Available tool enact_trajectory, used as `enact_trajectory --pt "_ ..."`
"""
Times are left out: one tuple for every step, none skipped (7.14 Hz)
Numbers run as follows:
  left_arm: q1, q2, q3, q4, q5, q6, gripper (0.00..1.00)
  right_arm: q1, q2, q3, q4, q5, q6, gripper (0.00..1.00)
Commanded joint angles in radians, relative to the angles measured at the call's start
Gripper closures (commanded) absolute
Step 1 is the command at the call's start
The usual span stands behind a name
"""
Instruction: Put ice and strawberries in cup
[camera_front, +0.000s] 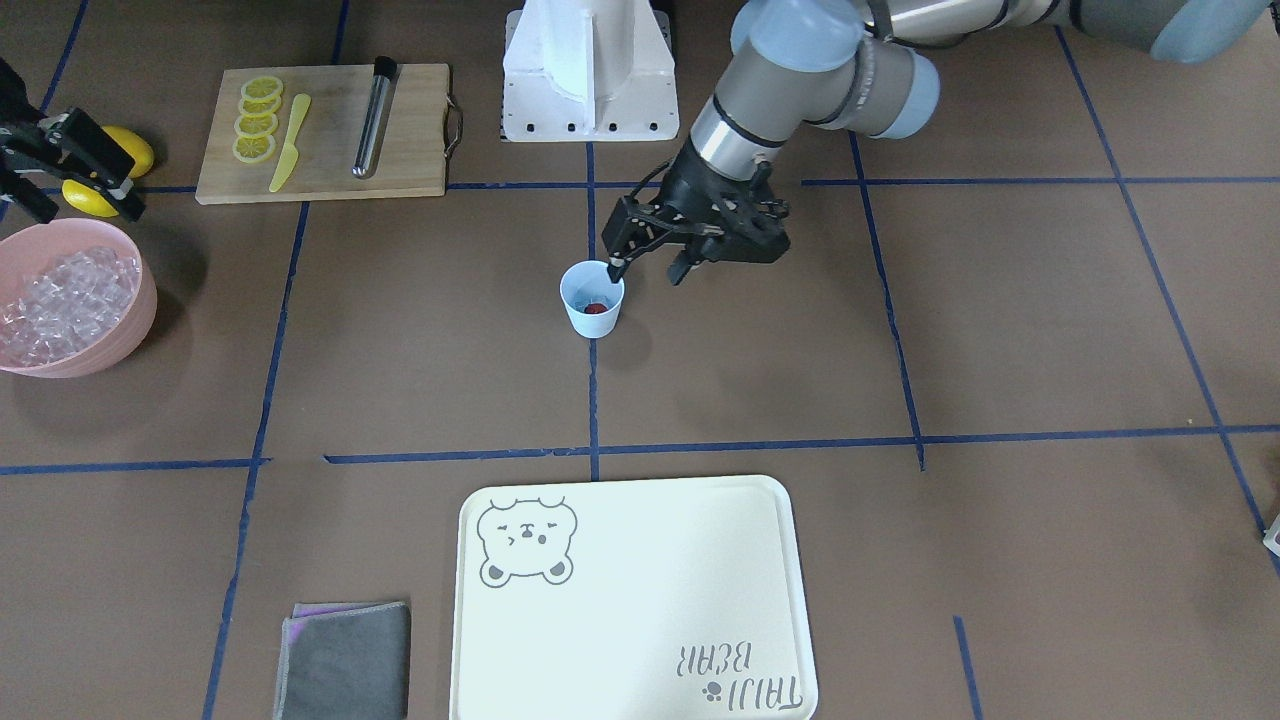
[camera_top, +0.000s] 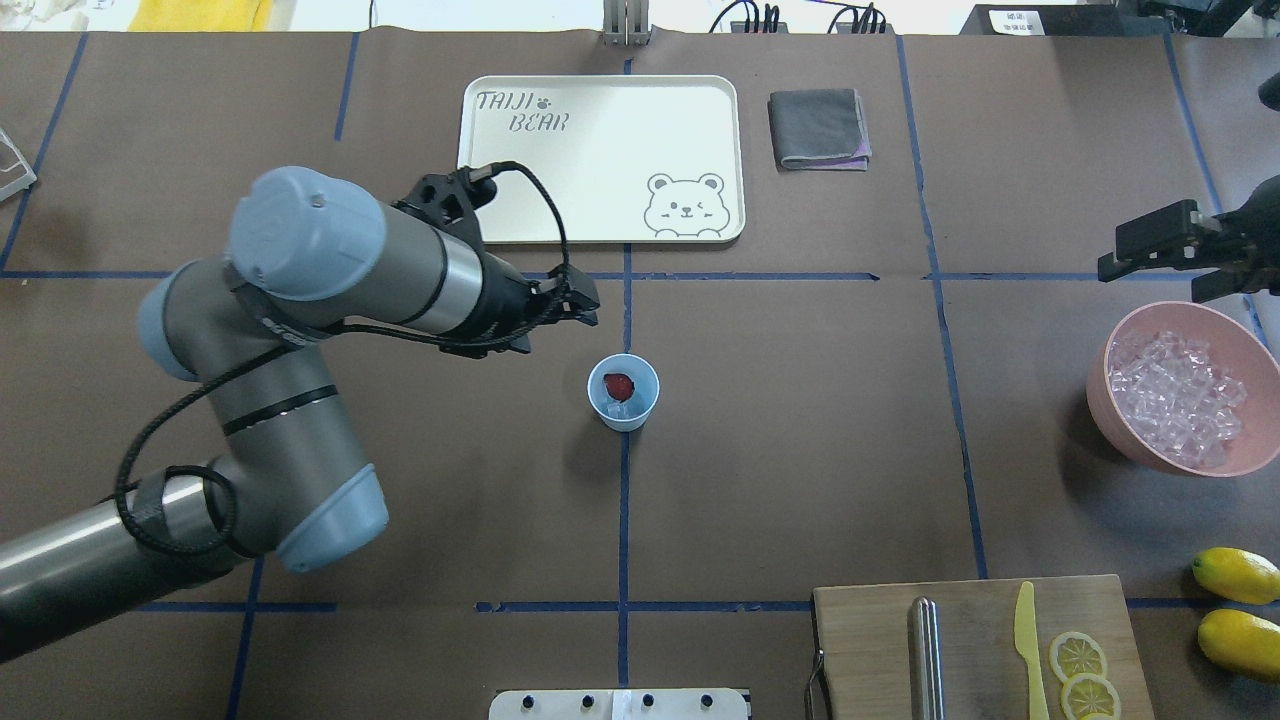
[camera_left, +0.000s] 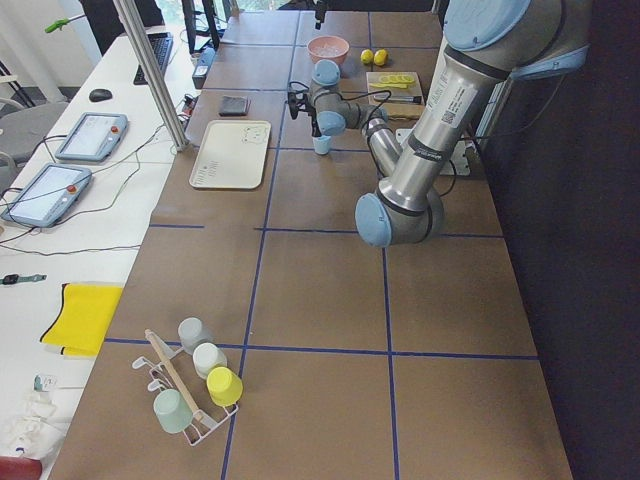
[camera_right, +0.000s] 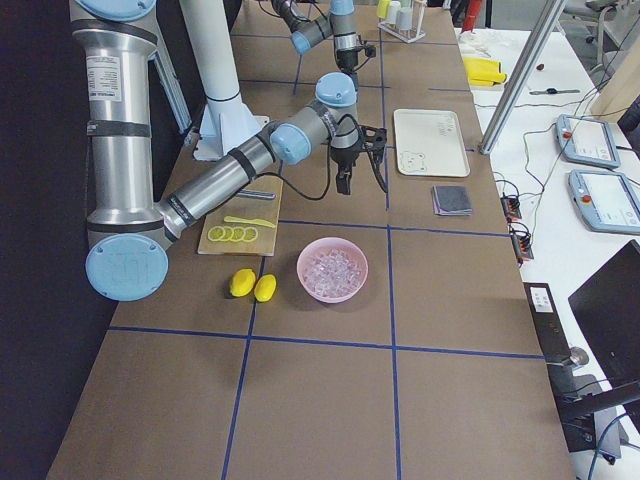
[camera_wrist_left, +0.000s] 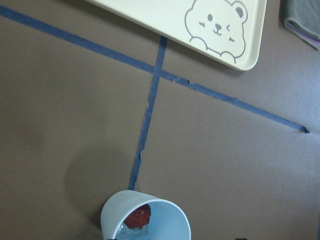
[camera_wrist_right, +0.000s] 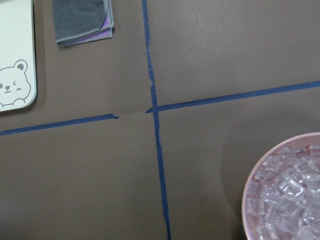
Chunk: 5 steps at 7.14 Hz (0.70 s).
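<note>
The pale blue cup (camera_front: 592, 322) stands upright at the table's middle, on a blue tape line; it also shows in the overhead view (camera_top: 645, 398) and in the left wrist view (camera_wrist_left: 167, 227). A dark red strawberry (camera_top: 618, 385) lies inside it on a little clear ice (camera_wrist_left: 134, 230). My left gripper (camera_front: 648, 271) hovers open and empty just beside and above the cup's rim. A heap of ice cubes (camera_top: 1175, 400) fills the pink bowl (camera_top: 1110, 415). My right gripper (camera_top: 1152, 280) is open and empty above the table next to that bowl.
A cream bear tray (camera_top: 600, 160) and a grey folded cloth (camera_top: 818, 128) lie on the far side. A wooden board (camera_front: 320, 130) carries lemon slices, a yellow knife and a metal rod. Two lemons (camera_top: 1235, 575) lie beside it.
</note>
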Motion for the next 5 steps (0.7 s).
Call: enact_trajectory --pt "-0.241 0.192 -0.064 0.002 -0.247 0.279 0.17 0.202 -0.063 -0.078 -0.004 0.113 -0.276 0.00" --pt "-0.367 0.299 -0.070 0.003 -0.364 0.483 0.17 0.291 -0.074 -0.139 -0.016 0.180 -0.410 0.00" --pt "-0.449 0.417 -0.067 0.003 -0.384 0.714 0.17 0.342 -0.076 -0.185 -0.048 0.196 -0.568 0.00" --pt "-0.527 0.496 -0.060 0.008 -0.382 0.902 0.17 0.393 -0.076 -0.211 -0.106 0.187 -0.729 0.00" --pt "-0.619 0.538 -0.053 0.064 -0.384 1.095 0.17 0.437 -0.074 -0.225 -0.172 0.155 -0.858 0.00"
